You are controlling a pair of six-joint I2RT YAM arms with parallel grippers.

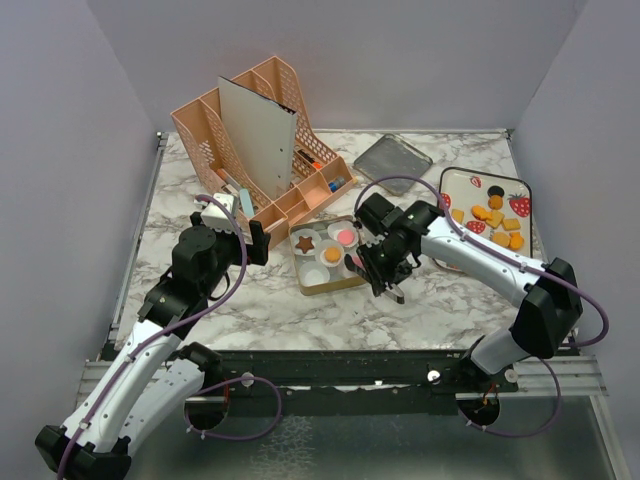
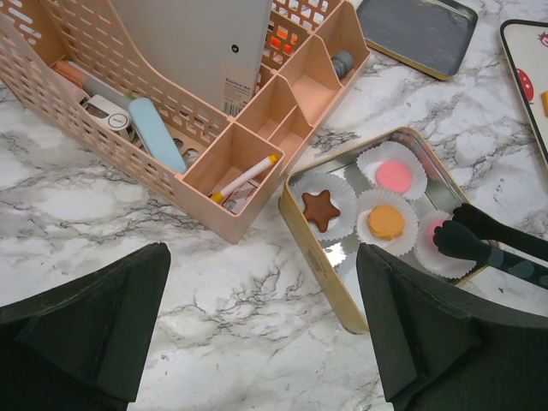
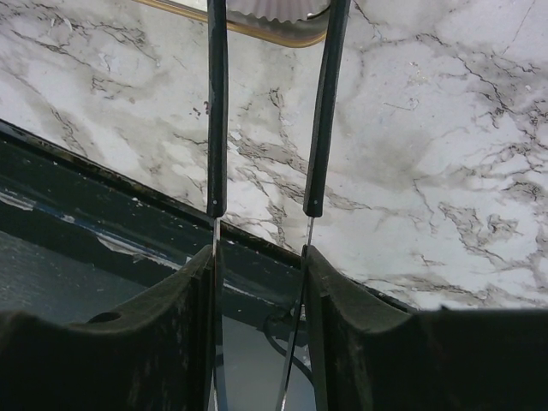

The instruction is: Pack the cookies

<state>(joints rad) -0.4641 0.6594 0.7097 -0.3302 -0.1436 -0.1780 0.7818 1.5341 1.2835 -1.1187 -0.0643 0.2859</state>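
A gold tin holds white paper cups with a brown star cookie, a pink round cookie and an orange round cookie. My right gripper is shut on black tongs. The tong tips rest at a second pink cookie in the tin's right-hand cup; I cannot tell whether they pinch it. Several orange-yellow square cookies and a dark round one lie on the strawberry tray. My left gripper is open and empty over the marble left of the tin.
A pink desk organiser with pens and a white board stands at the back left, close to the tin's far corner. The tin's grey lid lies at the back. The table's black front edge is just below the right gripper.
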